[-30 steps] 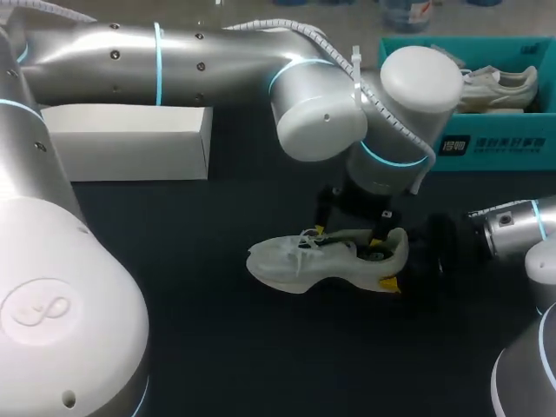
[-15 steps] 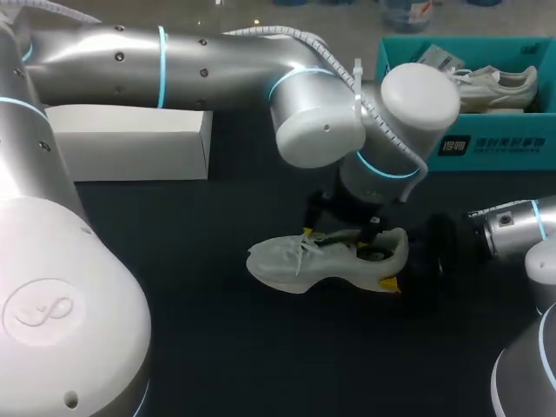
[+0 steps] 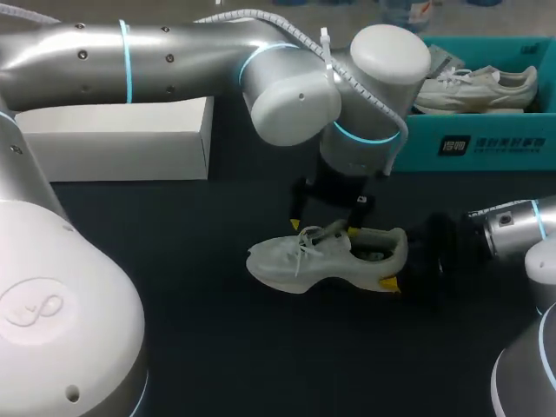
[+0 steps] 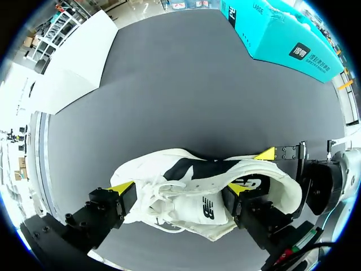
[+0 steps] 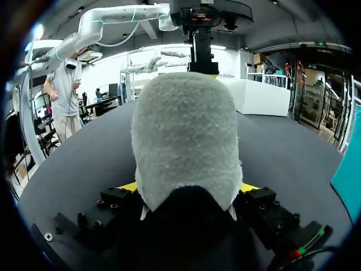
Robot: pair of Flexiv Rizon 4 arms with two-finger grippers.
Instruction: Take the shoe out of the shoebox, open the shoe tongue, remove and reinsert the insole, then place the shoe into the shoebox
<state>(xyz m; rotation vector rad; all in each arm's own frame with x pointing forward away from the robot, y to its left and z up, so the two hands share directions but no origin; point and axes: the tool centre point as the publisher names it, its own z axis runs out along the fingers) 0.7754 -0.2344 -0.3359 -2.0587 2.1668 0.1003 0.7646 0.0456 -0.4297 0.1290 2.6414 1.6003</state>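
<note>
Shoe [image 3: 313,261] gripped by right pincer [image 5: 189,187] (at the heel); left pincer [image 4: 180,187] spread wide just above it.

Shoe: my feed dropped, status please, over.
Left gripper open, over laces. Right gripper shut on shoe heel. Shoe upright on table, outside shoebox.

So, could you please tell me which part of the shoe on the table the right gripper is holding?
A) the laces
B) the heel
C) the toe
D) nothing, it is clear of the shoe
B: in the right wrist view the right gripper has the heel of the shoe between its fingers, with a yellow tip against each side.
</note>
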